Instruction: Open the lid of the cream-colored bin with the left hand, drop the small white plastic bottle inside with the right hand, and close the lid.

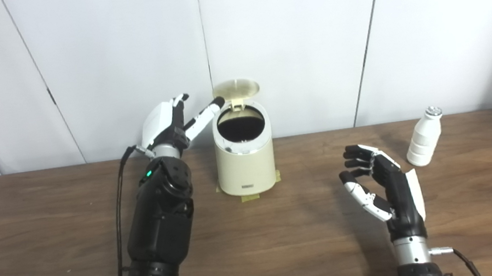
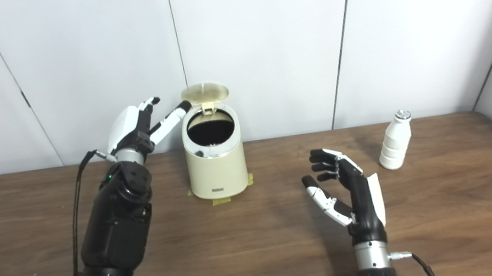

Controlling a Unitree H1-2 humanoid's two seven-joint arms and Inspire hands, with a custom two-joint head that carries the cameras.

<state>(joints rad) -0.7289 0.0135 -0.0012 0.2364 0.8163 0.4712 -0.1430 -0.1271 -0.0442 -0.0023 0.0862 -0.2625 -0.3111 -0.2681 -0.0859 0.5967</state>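
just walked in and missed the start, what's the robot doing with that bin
The left hand is raised beside the cream-colored bin, one fingertip at the edge of the lid, which stands flipped open. The bin's dark opening is exposed. The small white plastic bottle stands upright on the wooden table, off to the right and untouched. The right hand hovers open between bin and bottle, holding nothing. So the lid is open, but the bottle has not yet been picked up.

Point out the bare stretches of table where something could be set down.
Bare wood lies between the bin and the right robot hand, along the near edge between both arms, and left of the left arm. It is crowded at the bin's lid, where the left robot hand reaches, and near the bottle.
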